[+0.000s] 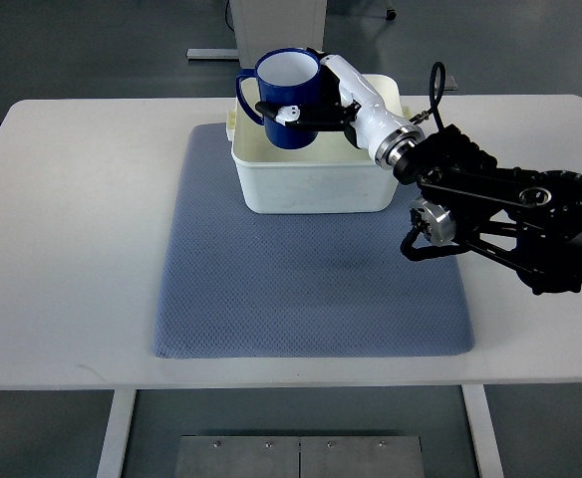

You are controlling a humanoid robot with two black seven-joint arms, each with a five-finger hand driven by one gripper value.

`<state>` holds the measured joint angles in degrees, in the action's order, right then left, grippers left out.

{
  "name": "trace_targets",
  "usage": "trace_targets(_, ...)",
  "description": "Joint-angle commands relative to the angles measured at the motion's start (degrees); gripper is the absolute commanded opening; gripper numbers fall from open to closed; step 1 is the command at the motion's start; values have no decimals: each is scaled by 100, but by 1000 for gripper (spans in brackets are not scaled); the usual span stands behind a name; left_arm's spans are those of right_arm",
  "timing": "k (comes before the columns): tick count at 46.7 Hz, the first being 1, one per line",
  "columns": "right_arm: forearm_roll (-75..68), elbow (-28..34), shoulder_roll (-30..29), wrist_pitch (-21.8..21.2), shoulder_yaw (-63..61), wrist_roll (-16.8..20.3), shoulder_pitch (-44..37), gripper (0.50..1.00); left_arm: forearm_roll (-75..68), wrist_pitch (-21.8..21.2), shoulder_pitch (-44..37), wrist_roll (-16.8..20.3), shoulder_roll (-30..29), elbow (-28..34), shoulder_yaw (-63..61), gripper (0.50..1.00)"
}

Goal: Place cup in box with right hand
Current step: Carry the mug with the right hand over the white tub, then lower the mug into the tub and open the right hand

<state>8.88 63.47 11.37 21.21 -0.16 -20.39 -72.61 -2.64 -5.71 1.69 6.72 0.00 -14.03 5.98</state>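
Note:
A blue cup (283,92) with a white inside and a handle on its left hangs upright over the back left part of the white box (311,189). My right hand (316,105), white with black fingers, is shut around the cup's side; its black arm runs in from the right edge. Whether the cup's base touches the box is hidden. The left arm does not show.
The box stands at the far end of a blue-grey mat (311,279) on a white table (72,249). A white post of the frame (276,25) rises behind the table. The table's front edge lies near the bottom.

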Motion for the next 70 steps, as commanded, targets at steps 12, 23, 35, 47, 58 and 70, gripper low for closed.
trace_targets(12, 0, -2250, -1022, -854, -151, 106, 45, 500, 0, 0, -2, 5, 0, -3, 0, 1000)
trace_targets(23, 0, -3280, -1137, -1497, -335, 115, 115, 500, 0, 0, -2, 5, 0, 6, 0, 1000)
trace_targets(35, 9, -3509, -1137, -1681, -344, 115, 300, 500, 0, 0, -2, 5, 0, 6, 0, 1000)
trace_targets(47, 0, -3623, -1137, -1699, -353, 123, 405, 500, 0, 0, -2, 5, 0, -3, 0, 1000)
trace_targets(58, 0, -3640, -1137, -1690, -476, 229, 423, 667, 0, 0, -2, 5, 0, -3, 0, 1000)
trace_targets(70, 0, -3728, -1137, -1611, -537, 238, 476, 886, 0, 0, -2, 5, 0, -3, 0, 1000)
